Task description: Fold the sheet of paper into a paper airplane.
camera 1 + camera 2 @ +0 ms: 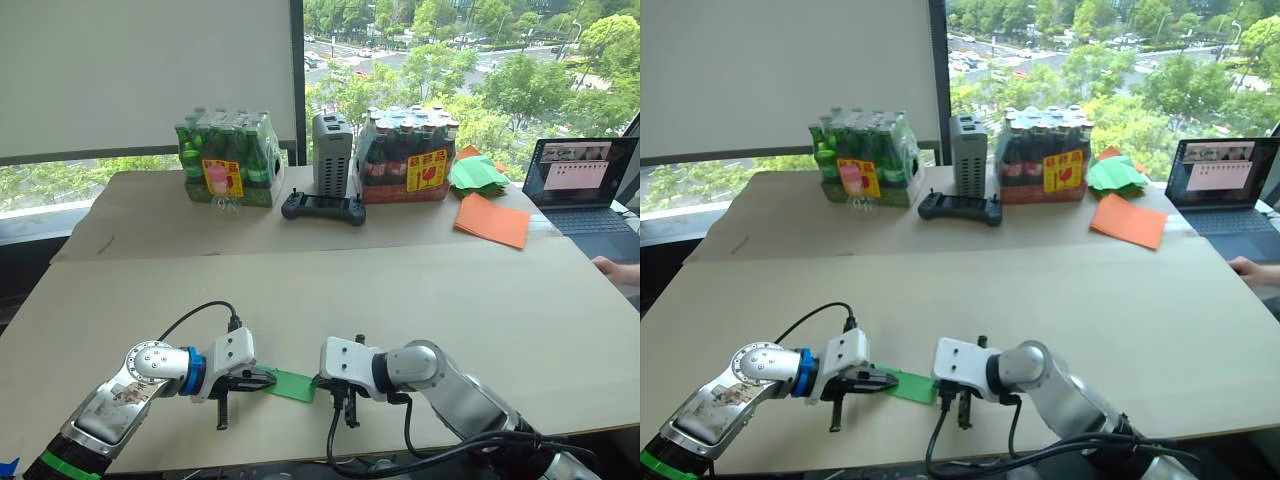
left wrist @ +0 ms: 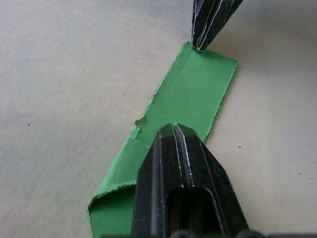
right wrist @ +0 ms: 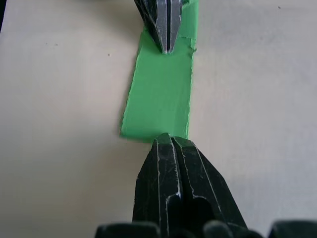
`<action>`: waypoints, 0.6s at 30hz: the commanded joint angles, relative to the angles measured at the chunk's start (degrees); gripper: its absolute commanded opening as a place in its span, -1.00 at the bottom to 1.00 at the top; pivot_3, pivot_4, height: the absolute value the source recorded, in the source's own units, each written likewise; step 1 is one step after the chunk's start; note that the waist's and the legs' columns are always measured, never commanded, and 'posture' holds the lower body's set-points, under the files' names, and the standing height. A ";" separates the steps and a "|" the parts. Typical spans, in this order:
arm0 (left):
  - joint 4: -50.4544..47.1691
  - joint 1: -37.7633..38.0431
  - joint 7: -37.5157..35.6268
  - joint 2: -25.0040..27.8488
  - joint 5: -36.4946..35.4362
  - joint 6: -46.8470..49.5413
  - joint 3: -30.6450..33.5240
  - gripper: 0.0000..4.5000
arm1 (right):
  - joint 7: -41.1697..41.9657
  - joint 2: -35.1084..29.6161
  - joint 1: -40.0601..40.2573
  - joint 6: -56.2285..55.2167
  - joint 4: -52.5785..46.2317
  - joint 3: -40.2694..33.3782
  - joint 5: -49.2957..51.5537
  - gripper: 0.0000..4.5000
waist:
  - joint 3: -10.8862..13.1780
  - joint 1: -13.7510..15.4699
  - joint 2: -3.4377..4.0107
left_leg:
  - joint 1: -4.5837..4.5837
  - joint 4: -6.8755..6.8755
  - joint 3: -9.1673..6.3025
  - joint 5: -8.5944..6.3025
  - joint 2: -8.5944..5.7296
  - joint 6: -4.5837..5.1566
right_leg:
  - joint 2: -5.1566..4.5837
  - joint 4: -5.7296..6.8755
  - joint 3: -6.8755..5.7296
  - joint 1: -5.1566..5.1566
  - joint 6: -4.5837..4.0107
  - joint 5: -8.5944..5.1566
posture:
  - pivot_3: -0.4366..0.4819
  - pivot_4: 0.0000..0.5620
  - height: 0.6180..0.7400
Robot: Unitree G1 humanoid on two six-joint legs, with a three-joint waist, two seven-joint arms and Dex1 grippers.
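The sheet of paper (image 1: 291, 385) is a narrow bright green strip lying flat near the table's front edge, between my two grippers. In the left wrist view its end nearest that camera is folded over (image 2: 111, 203). My left gripper (image 2: 173, 130) is shut, and its joined tips rest on top of the strip around its middle. My right gripper (image 3: 168, 140) is also shut, with its tips touching the strip's other end at the edge. In the head views the left gripper (image 1: 266, 379) comes in from the left and the right gripper (image 1: 320, 383) from the right.
At the back of the table stand a pack of green bottles (image 1: 228, 158), a grey box (image 1: 332, 152), a black controller (image 1: 323, 208) and a pack of dark bottles (image 1: 408, 158). A heap of green papers (image 1: 478, 173), orange sheets (image 1: 492, 220), a laptop (image 1: 585, 185) and a person's hand (image 1: 615, 267) are at the right.
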 commanded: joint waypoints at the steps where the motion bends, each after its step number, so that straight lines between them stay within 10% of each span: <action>1: 1.60 0.39 0.10 0.50 1.94 0.82 -0.95 -1.00 | 0.50 -2.56 2.80 4.23 0.97 0.05 0.19 -0.99 | 0.02 0.19 0.02 | 0.13 -0.02 0.00 -0.04 0.03 0.05 | 0.00 -0.06 -0.03 0.18 0.04 -0.03 | -0.05 -0.47 0.28; 10: 1.55 0.13 0.03 0.57 1.86 0.90 -0.69 -1.00 | -1.04 4.30 1.13 -7.08 -4.26 -10.08 8.84 -0.99 | 0.12 0.21 0.04 | 0.31 -0.04 0.00 -0.14 0.07 0.07 | 0.02 -0.08 -0.04 0.31 0.30 -0.21 | -0.05 -0.47 0.28; 18: 1.60 -0.99 0.31 0.03 1.94 1.20 -0.70 -1.00 | -1.66 7.01 -1.78 -13.30 7.73 -0.40 1.46 -0.99 | 0.14 0.13 0.05 | 0.33 -0.05 0.01 -0.15 0.08 0.04 | 0.05 -0.07 -0.05 0.30 0.17 -0.15 | -0.05 -0.47 0.28</action>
